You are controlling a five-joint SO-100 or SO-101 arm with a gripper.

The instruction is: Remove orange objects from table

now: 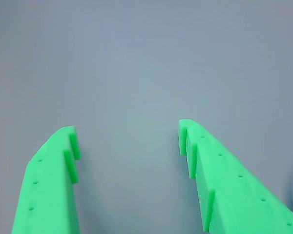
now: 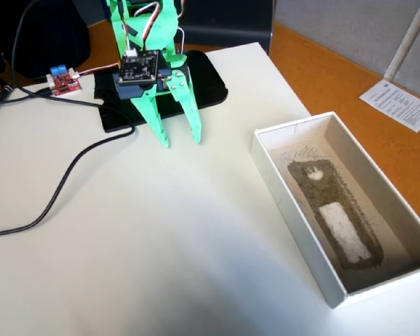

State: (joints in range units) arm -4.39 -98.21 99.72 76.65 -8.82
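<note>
Oddly, no orange object is showing anywhere in either view, so which way it lies from the hand (image 2: 181, 141) cannot be told, nor can its long axis. That missing relation is what the coming move is turning on; my judgement is that either the fuzzy lump is sitting outside both frames or the removal is already done, and the pictures are not settling which.

The green hand is hanging just above the bench (image 2: 161, 231), fingers pointing down and spread well apart, gripping nothing. In the wrist view the two green fingers (image 1: 49, 185) are framing only bare pale surface, with clear space between them.

The bench is lying flat, white and smooth under the arm. A white cardboard box (image 2: 287, 210) is sitting open at the right of the fixed view, well apart from the hand, and it is holding only a dark grey pad with a pale patch, nothing orange. Behind the hand a black flat mat (image 2: 210, 87) is lying under the arm's base. A small red circuit board (image 2: 64, 82) is resting at the upper left, and a black cable (image 2: 70, 175) is looping across the bench. Beyond the bench edge an orange-brown wooden surface (image 2: 322, 70) is carrying a printed sheet of paper (image 2: 400, 105).
</note>
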